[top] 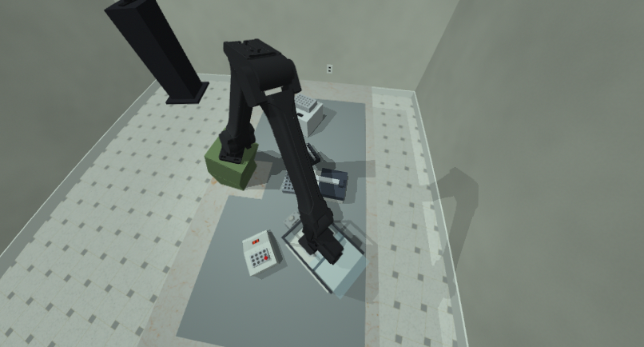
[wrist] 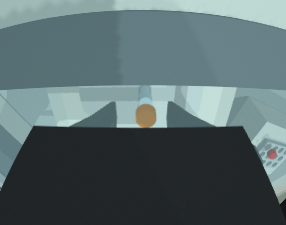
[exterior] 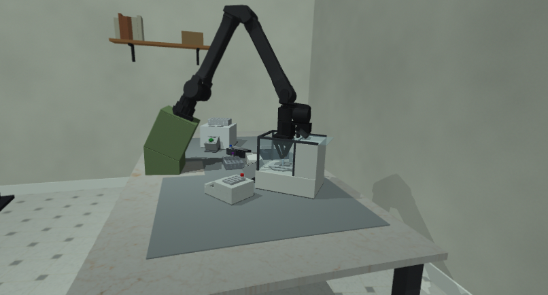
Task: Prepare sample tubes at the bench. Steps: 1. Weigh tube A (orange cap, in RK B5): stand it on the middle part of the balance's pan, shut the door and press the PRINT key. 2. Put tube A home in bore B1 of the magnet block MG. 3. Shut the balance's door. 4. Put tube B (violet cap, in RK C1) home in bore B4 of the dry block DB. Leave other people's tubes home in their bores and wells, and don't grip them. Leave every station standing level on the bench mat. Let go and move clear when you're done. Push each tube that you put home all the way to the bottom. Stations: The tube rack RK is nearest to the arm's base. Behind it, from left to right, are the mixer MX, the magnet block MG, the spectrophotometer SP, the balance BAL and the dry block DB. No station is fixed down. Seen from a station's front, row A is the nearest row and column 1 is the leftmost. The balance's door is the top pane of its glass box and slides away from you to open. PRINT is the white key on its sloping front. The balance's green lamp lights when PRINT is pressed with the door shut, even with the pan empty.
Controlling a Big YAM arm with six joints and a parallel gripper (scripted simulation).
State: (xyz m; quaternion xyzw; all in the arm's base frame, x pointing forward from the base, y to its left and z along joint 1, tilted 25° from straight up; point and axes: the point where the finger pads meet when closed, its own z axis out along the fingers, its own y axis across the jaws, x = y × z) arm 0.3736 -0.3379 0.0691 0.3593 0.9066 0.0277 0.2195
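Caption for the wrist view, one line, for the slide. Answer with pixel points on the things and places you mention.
Gripper (top: pixel 311 247) (exterior: pixel 283 156) (wrist: pixel 142 113) open around orange-capped tube A (wrist: pixel 146 115), fingers clear on both sides.

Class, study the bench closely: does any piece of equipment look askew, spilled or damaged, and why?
The glass-boxed balance looks askew: from above, it sits turned at an angle to the edge of the grey mat. That may be how it was set up. I see no spill or breakage.

A lab, with glass-boxed balance (top: pixel 347 268) (exterior: pixel 285 181).
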